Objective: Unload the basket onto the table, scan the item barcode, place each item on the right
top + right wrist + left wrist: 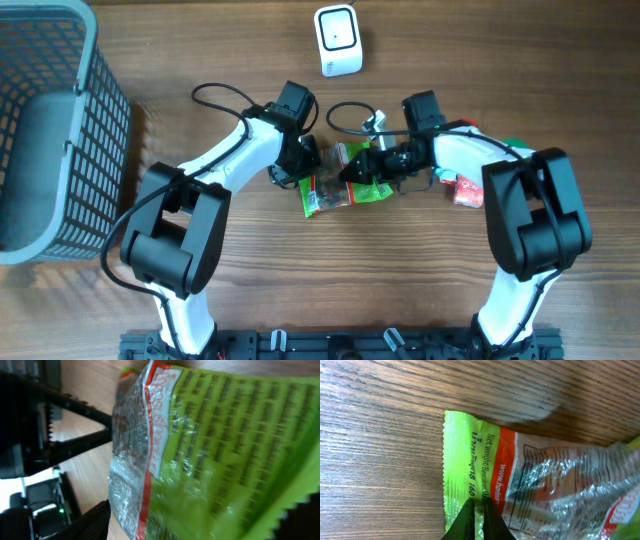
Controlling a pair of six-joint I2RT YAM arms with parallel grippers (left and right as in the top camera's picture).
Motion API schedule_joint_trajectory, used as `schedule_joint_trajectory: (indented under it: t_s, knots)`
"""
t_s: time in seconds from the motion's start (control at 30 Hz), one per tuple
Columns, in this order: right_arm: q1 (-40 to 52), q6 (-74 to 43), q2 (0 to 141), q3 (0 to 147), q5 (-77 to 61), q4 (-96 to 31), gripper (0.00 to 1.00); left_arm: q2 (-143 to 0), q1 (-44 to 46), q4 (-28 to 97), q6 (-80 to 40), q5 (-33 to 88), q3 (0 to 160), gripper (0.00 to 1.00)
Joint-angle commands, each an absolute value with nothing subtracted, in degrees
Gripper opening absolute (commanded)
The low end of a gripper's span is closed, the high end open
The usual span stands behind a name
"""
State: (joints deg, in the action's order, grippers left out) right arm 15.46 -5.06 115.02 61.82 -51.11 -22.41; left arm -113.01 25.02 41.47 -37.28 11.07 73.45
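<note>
At the middle of the wooden counter [350, 280], both arms meet over a green snack pkt [322, 197] w/ clear crinkly film and a red band on it. Left tool [305, 168] sits at the pkt's left end, tips pressed together and pinching the zigzag-cut green edge. From the left wrist cam, the two dark fingertips [466, 522] nip that edge right by the "Net weight" print, and that end of the pkt lies on the wood. Right tool [365, 168] is at the pkt's right side. Its wrist cam is filled by the pkt's green printed panel and film, w/ a dark finger [92, 520] at either lower corner. So the fingers stand apart w/ the pkt between them, but I can't tell if they press on it. White scanner [338, 40] stands near the far edge, well apart from the pkt, approx. straight beyond it. Grey basket [100, 130] takes the far-left corner. Red pkt [465, 190] lies just beside the right arm.
</note>
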Motion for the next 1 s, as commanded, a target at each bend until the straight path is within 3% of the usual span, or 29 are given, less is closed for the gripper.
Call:
schedule_joint_trajectory:
  t_s: [0.0, 0.27, 0.33, 0.37, 0.43, 0.73, 0.87, 0.97]
  knots:
    - [19.0, -12.6, 116.2, 59.0, -54.1, -17.3, 0.61, -115.2, 25.4, 40.9, -38.2, 9.7, 73.1, 0.04]
    - [23.4, -19.7, 116.2, 58.6, -54.1, -9.4, 0.47, -115.2, 25.4, 40.9, -38.2, 9.5, 73.1, 0.04]
    - [23.4, -19.7, 116.2, 58.6, -54.1, -8.4, 0.35, -115.2, 25.4, 40.9, -38.2, 9.5, 73.1, 0.04]
    - [23.4, -19.5, 116.2, 58.6, -54.1, -8.1, 0.22, -115.2, 25.4, 40.9, -38.2, 9.5, 73.1, 0.04]
    - [23.2, -18.9, 116.2, 58.6, -54.0, -8.1, 0.14, -114.8, 25.2, 41.4, -38.2, 9.5, 73.1, 0.04]
    - [21.3, -11.9, 116.2, 58.6, -53.5, -9.9, 0.16, -104.6, 21.8, 48.5, -37.8, 3.3, 73.7, 0.04]
    - [21.3, -12.2, 116.2, 58.6, -49.7, -10.2, 0.33, -105.4, 23.6, 48.7, -37.8, 4.1, 70.8, 0.04]
    - [21.2, -12.5, 116.2, 58.6, -49.7, -10.8, 0.34, -105.4, 25.8, 46.3, -37.8, 7.6, 67.2, 0.04]
